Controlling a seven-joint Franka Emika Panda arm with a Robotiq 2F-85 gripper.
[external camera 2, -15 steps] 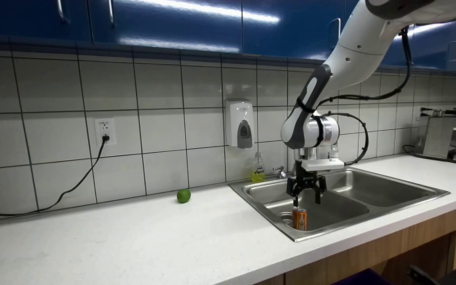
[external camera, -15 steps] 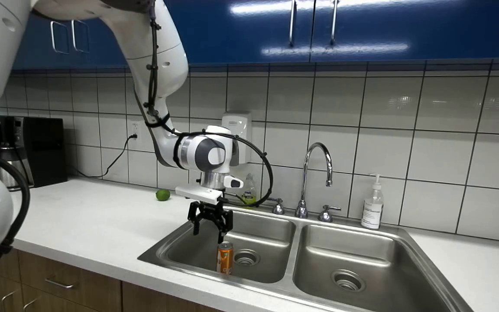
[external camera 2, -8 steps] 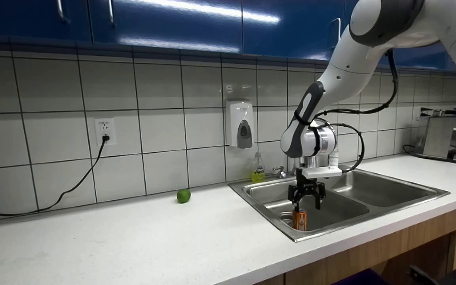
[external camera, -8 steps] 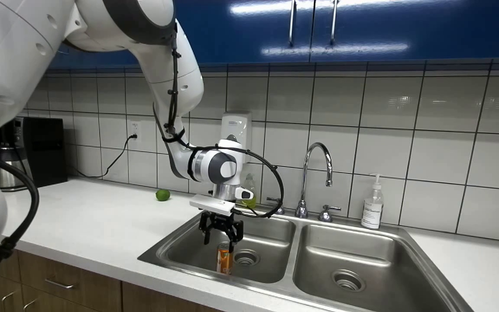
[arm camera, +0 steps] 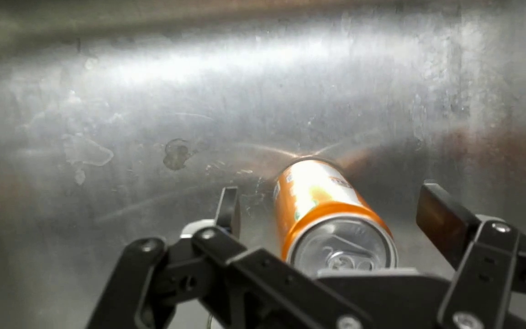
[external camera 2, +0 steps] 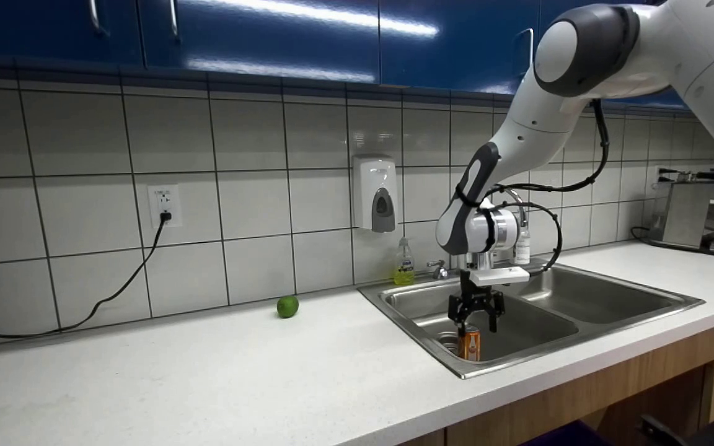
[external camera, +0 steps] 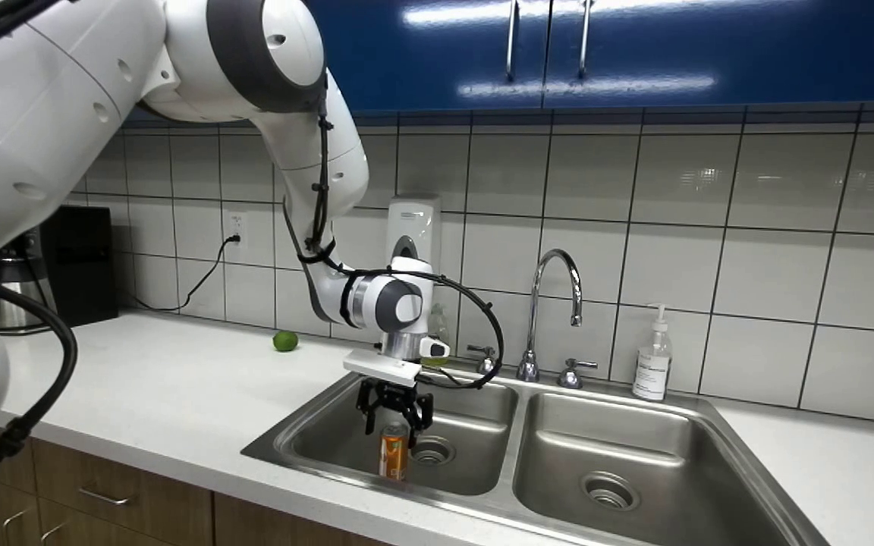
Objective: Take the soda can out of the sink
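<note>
Soda can (arm camera: 320,196) stood upright; the claw (arm camera: 331,210), spread wide, could tip it by closing too high up.

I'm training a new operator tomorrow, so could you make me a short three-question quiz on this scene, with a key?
1. True or false: the gripper is open.
2. Which of these sits on the white counter? (a) a red sponge, (b) a green round object, (c) a blue mug.
3. Short answer: does the soda can in the sink stand upright or lie on its side?

Key:
1. True; its jaws stand apart.
2. b
3. Upright
</note>
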